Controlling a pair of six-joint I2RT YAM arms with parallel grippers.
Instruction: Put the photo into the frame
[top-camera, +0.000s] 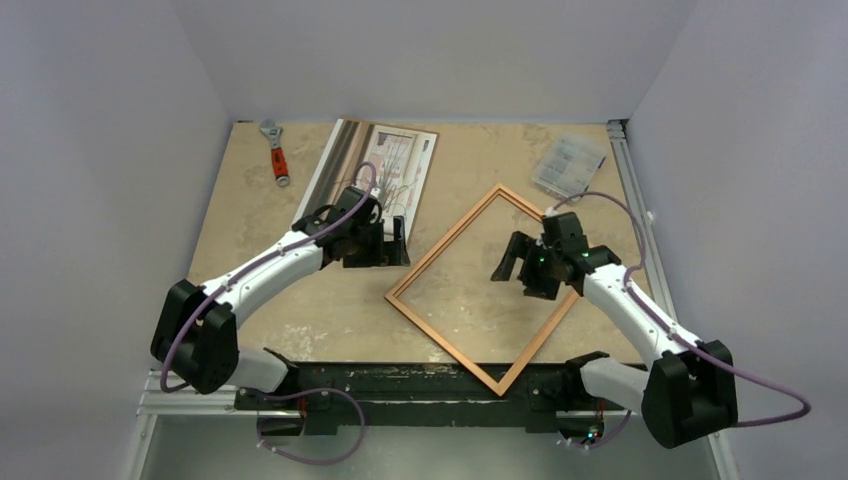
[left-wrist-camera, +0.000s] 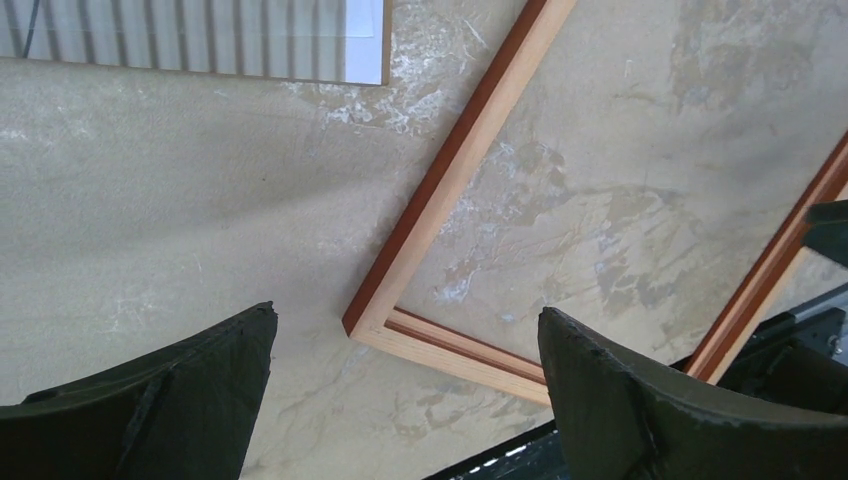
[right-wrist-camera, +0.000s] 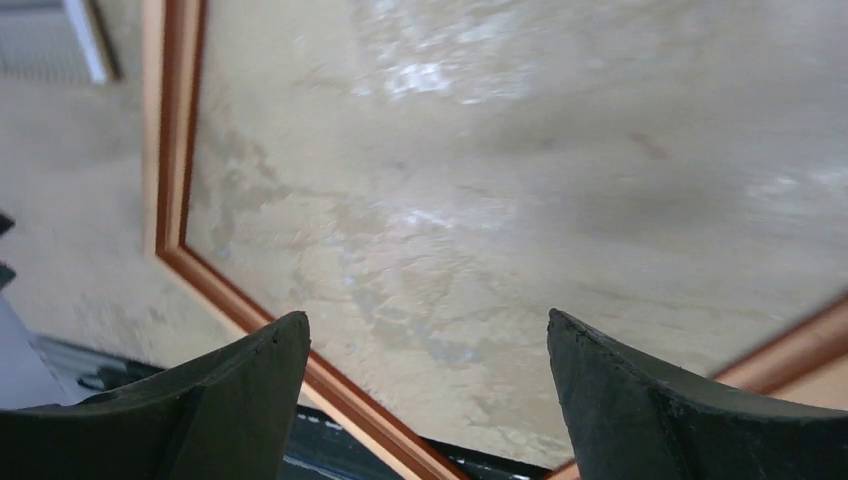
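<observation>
Can't see the near edge of the photo (top-camera: 378, 160) at eleven o'clock, tucked under the wide-apart left end effector (top-camera: 396, 240). Hovering over bare counter (top-camera: 240, 215) inside the frame (top-camera: 447, 238), dead centre: right end effector (top-camera: 508, 264), apart too, empty.

- the top view looked steeply down from high behind the near edge, far enough to take in the whole table (top-camera: 240, 200).
- the left wrist view sat close over the table, facing a corner of the frame (left-wrist-camera: 440, 190), with the photo (left-wrist-camera: 200, 40) at its upper edge.
- the right wrist view hung close over the frame's inside.
- all three shared the frame.
</observation>
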